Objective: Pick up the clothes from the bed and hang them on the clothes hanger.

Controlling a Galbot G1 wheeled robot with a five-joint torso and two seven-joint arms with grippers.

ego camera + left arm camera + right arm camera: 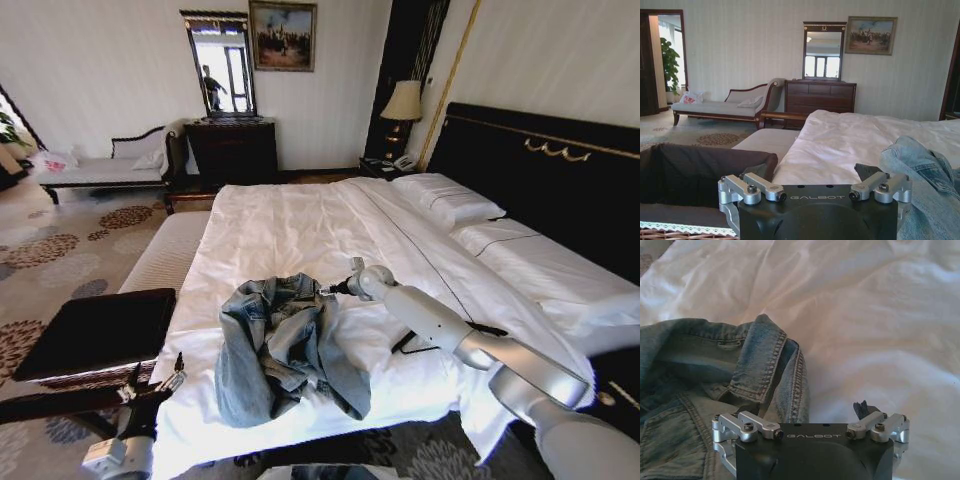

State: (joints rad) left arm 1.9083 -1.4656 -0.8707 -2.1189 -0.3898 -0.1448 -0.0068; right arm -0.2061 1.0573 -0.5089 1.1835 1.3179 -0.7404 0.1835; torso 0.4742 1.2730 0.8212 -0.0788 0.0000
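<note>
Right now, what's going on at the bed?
A crumpled denim jacket lies near the foot of the bed. The right arm is stretched over the sheet, and its right pincer is at the jacket's upper edge by the collar, open and not gripping yet. A black hanger lies on the sheet, partly under that arm. The left pincer hangs low off the bed's corner beside the dark bench, open and idle.

Daylight glares off the bed [300, 230] sheets, the head view bending wide at its edges.
</note>
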